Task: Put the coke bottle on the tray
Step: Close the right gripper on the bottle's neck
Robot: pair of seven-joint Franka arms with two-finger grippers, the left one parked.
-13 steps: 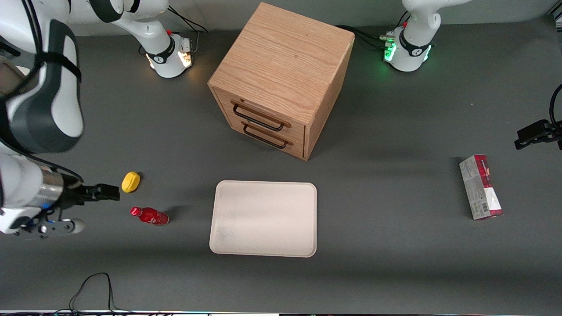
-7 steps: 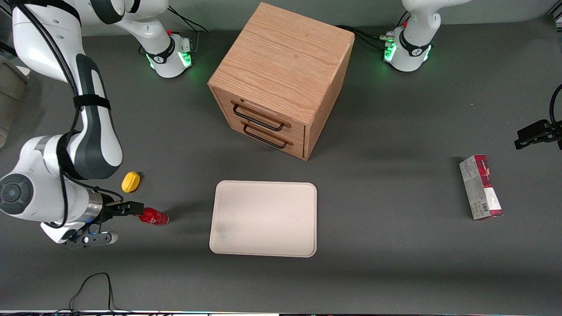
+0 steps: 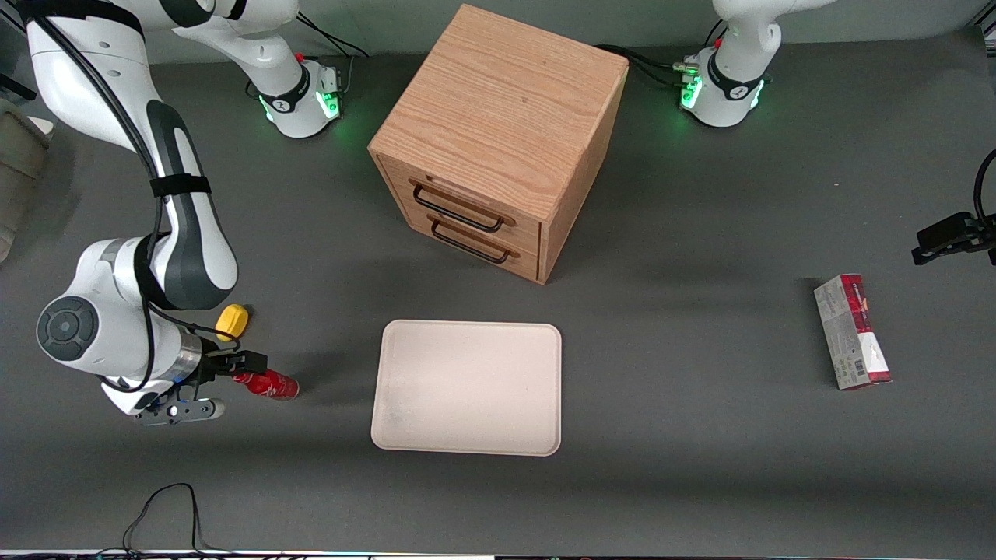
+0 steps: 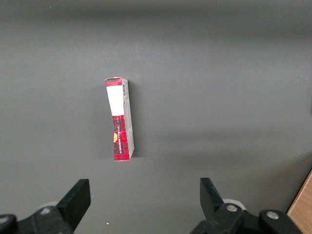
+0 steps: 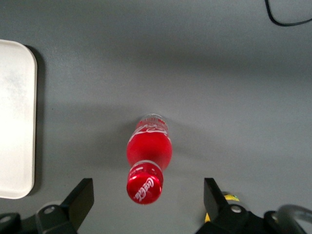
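The coke bottle (image 3: pixel 269 384) (image 5: pixel 147 151) stands upright on the grey table, red cap (image 5: pixel 145 186) pointing up. My gripper (image 3: pixel 247 365) (image 5: pixel 147 197) hovers over the cap, open, with one finger on each side of the cap and a wide gap to both. Nothing is held. The cream tray (image 3: pixel 467 386) (image 5: pixel 16 117) lies flat beside the bottle, toward the parked arm's end, with nothing on it.
A small yellow object (image 3: pixel 231 321) (image 5: pixel 225 199) sits just farther from the front camera than the bottle, close to my wrist. A wooden two-drawer cabinet (image 3: pixel 498 140) stands farther back. A red-and-grey carton (image 3: pixel 851 331) (image 4: pixel 120 119) lies toward the parked arm's end.
My arm swung in from the table's edge and came down toward the bottle; the gripper now sits over the cap. The bottle and tray have not moved.
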